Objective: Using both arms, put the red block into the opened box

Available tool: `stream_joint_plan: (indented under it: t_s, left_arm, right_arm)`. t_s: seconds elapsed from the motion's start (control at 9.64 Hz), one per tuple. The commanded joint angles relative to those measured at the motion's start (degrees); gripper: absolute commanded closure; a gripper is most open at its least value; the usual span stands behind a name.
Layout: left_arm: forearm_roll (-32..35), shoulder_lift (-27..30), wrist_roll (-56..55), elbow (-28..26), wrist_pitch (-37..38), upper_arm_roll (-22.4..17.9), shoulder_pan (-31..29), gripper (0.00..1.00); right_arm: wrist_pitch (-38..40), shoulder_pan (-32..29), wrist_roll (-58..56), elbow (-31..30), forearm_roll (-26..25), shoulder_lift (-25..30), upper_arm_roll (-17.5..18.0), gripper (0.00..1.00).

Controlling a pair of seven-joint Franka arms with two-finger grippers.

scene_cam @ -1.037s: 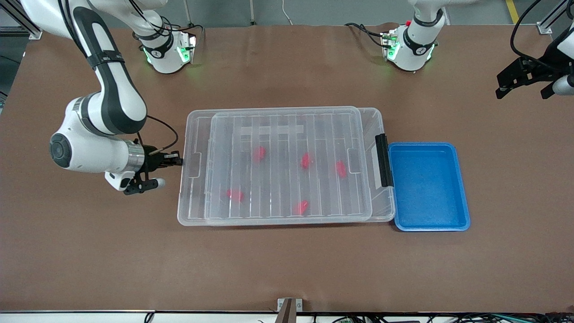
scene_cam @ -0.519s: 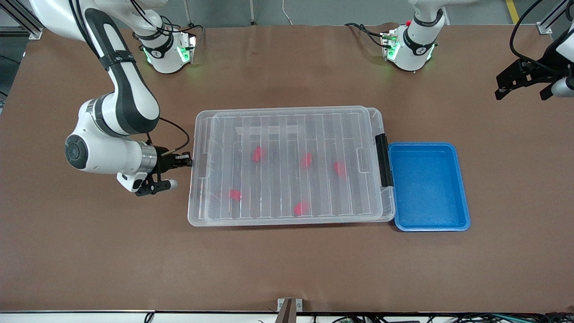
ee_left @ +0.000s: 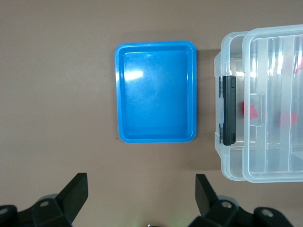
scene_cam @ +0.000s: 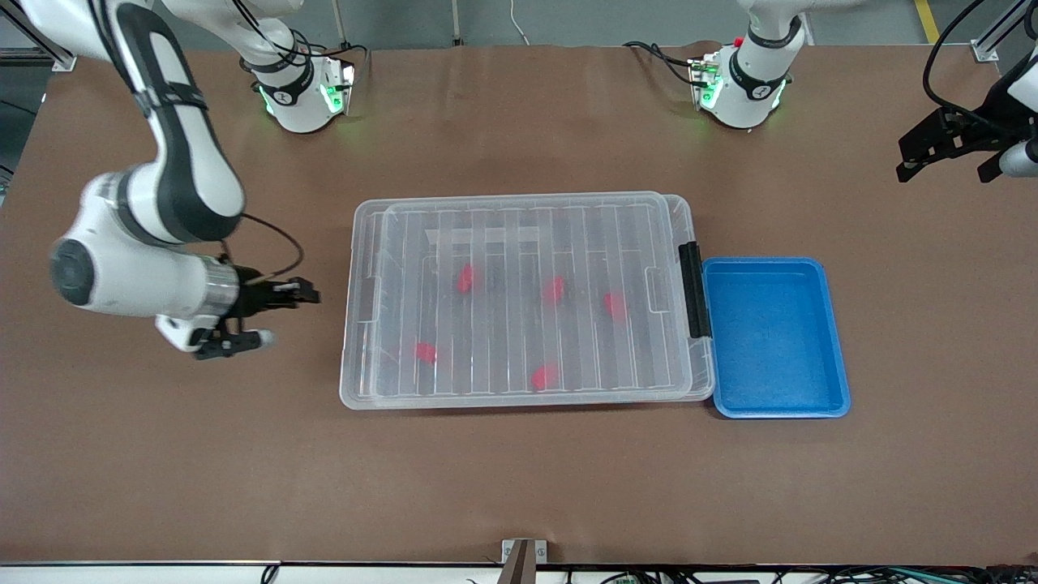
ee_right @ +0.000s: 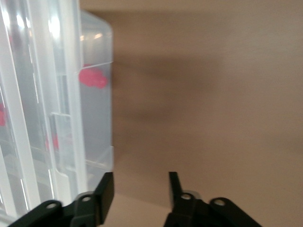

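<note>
The clear box [scene_cam: 350, 389] lies mid-table with its ribbed lid [scene_cam: 503, 235] covering it and a black bar [scene_cam: 692, 290] on one short side. Several red blocks, such as one [scene_cam: 465, 278], show through the lid inside it. My right gripper [scene_cam: 308, 292] is open and empty, just off the box's short side toward the right arm's end. Its wrist view shows its fingers [ee_right: 140, 187] apart beside the box's corner [ee_right: 94, 118], with a red block [ee_right: 92, 78] inside. My left gripper [scene_cam: 945, 169] waits open above the left arm's end of the table.
An empty blue tray [scene_cam: 835, 341] sits against the box's black-bar side, also seen in the left wrist view as the tray [ee_left: 121, 94] next to the bar [ee_left: 229, 111]. Bare brown table surrounds both.
The right gripper pushed the overhanging end in so lid and box line up, then opened and drew back toward the right arm's end. The left arm stayed put.
</note>
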State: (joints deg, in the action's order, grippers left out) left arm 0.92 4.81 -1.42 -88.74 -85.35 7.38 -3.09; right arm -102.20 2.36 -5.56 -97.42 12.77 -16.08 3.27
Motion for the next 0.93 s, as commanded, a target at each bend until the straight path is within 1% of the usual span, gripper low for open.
stream_joint_plan:
  t_s: [0.0, 0.1, 0.31, 0.41, 0.52, 0.62, 0.73, 0.83]
  left_arm:
    - [-0.04, -1.65, 0.37, 0.93, 0.01, -0.09, -0.08, 0.0]
    - [0.04, -1.91, 0.37, 1.03, 0.27, -0.09, -0.08, 0.0]
    - [0.74, -1.91, 0.37, 0.94, 0.62, 0.0, 0.18, 0.0]
    - [1.79, -1.91, 0.45, 0.94, 0.97, 0.26, 0.27, 0.0]
    - [1.71, -1.91, 0.45, 0.94, 1.15, 0.35, 0.27, 0.0]
    - [1.71, -1.91, 0.98, 0.94, 1.15, 0.44, 0.19, 0.0]
    - [1.71, -1.91, 1.24, 0.94, 1.24, 0.44, 0.19, 0.0]
    - [1.71, -1.91, 1.25, 0.85, 1.5, 0.44, 0.36, 0.0]
  right_arm:
    - [8.22, -2.44, 8.93, 6.33, -6.6, 5.69, -0.98, 0.0]
    - [8.33, -3.58, 12.38, 7.06, -7.75, 8.84, -2.64, 0.0]
    - [10.16, -3.94, 12.06, 8.99, -7.76, 12.19, -6.77, 0.0]
    - [12.36, -3.86, 11.8, 11.44, -7.67, 12.91, -8.53, 0.0]
    - [18.99, -4.03, 11.97, 13.72, -7.67, 15.7, -8.46, 0.0]
    - [20.27, -4.64, 11.89, 12.7, -7.76, 18.86, -7.94, 0.0]
    - [20.37, -5.43, 10.41, 12.26, -8.98, 19.68, -7.15, 0.0]
    - [20.03, -7.44, 5.08, 13.3, -10.38, 19.34, -6.62, 0.0]
